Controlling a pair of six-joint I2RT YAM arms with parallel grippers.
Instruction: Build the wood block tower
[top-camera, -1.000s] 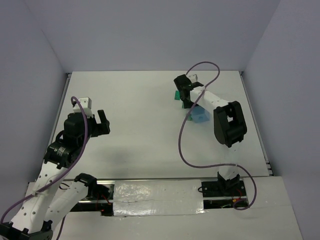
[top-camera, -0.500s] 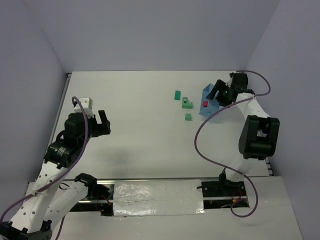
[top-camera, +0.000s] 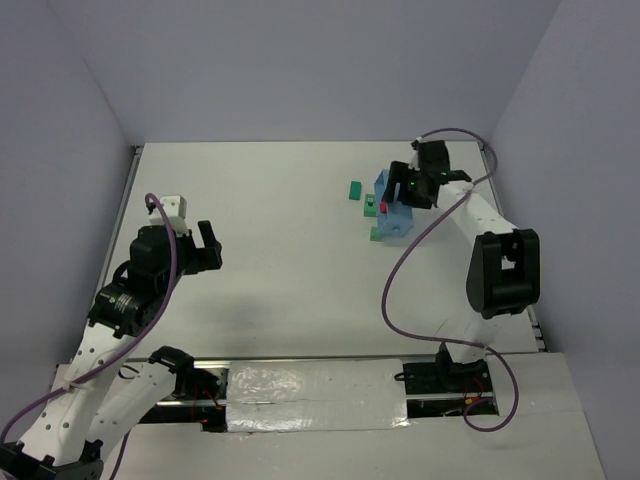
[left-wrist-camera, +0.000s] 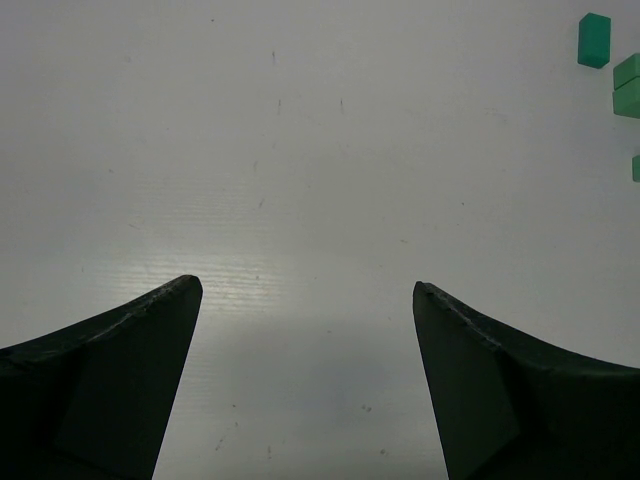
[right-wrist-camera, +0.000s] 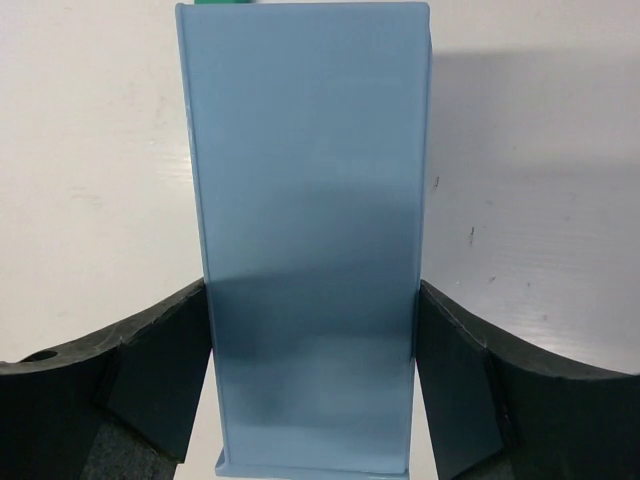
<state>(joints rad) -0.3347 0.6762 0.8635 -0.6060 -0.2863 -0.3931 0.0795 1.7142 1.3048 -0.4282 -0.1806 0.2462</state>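
Observation:
Small green blocks lie on the white table at far right of centre: one (top-camera: 354, 188), a notched one (top-camera: 371, 203) and one (top-camera: 376, 234). A red piece (top-camera: 384, 207) shows at the edge of the light blue plastic box (top-camera: 397, 215). My right gripper (top-camera: 413, 187) is shut on that box, which fills the right wrist view (right-wrist-camera: 310, 200) between both fingers (right-wrist-camera: 160, 360); a green sliver (right-wrist-camera: 222, 3) peeks past its far end. My left gripper (top-camera: 204, 246) is open and empty, far left of the blocks. Its wrist view shows green blocks at the top right (left-wrist-camera: 594, 40).
The table (top-camera: 280, 200) is bounded by grey walls at the back and sides. The right arm's purple cable (top-camera: 400, 260) loops over the table below the box. The arm bases stand at the near edge.
My right gripper, holding the light blue box, swung out to the far right and has come back left against the blocks. The left arm has not moved.

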